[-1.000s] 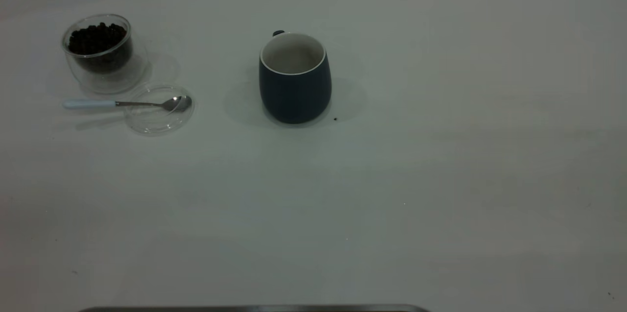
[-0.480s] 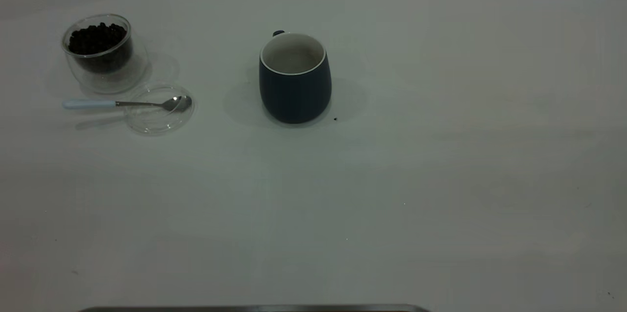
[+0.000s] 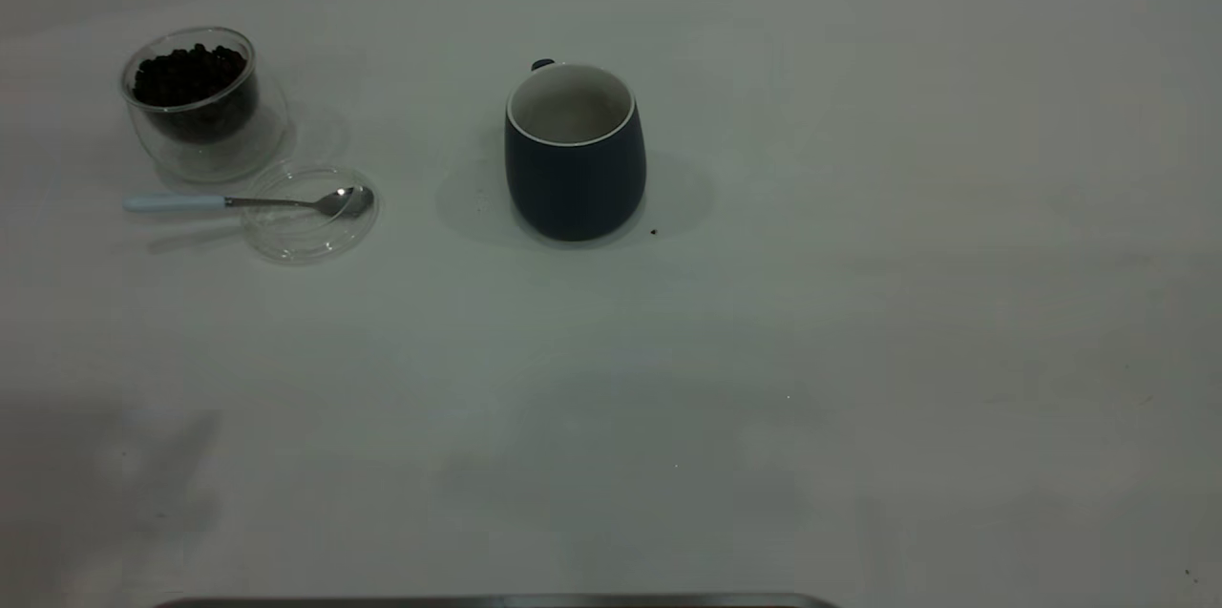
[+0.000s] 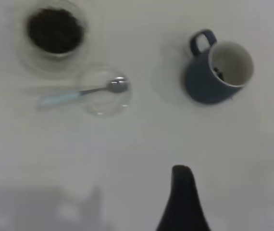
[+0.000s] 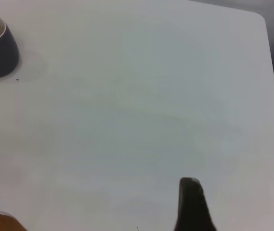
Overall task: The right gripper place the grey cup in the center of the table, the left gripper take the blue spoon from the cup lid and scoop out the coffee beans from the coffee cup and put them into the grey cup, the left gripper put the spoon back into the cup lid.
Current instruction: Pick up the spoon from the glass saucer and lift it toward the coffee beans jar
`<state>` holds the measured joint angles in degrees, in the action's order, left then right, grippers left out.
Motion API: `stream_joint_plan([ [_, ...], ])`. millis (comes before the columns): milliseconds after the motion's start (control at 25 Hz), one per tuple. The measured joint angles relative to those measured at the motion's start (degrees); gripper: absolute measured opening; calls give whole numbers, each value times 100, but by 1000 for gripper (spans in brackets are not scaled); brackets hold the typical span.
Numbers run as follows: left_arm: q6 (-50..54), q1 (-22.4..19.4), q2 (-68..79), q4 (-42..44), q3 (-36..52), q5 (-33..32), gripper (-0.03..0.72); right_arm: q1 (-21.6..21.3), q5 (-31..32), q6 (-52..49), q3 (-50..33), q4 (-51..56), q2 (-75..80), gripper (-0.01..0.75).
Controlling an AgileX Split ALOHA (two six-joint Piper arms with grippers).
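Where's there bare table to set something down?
The table is bare right of the grey cup and across the whole near half. The far-left corner is crowded: coffee cup, cup lid and blue spoon sit close together.

Exterior high, facing table (image 3: 859, 303), wrists perhaps overhead, sharing grey cup (image 3: 575, 155)

Soft dark shadow now spread over the near left part of the table (image 3: 859, 350), not there a moment ago, faint darker patch also new along the near middle edge, objects unmoved
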<state>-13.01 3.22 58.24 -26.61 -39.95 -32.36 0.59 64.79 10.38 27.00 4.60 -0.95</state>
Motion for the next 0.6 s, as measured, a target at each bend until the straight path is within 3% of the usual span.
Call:
stream_joint_plan([
  [120, -1135, 0, 1251, -969, -562, 51, 711, 0, 0, 0, 0, 0, 0, 461],
  [240, -2245, -160, 2355, -2058, -983, -89, 719, 0, 0, 0, 0, 0, 0, 461],
  [440, -4067, -897, 3664, -3518, -1202, -771, 718, 0, 0, 0, 0, 0, 0, 461],
  [600, -4709, -1547, 4105, -3867, -1209, -1198, 718, 0, 0, 0, 0, 0, 0, 461],
])
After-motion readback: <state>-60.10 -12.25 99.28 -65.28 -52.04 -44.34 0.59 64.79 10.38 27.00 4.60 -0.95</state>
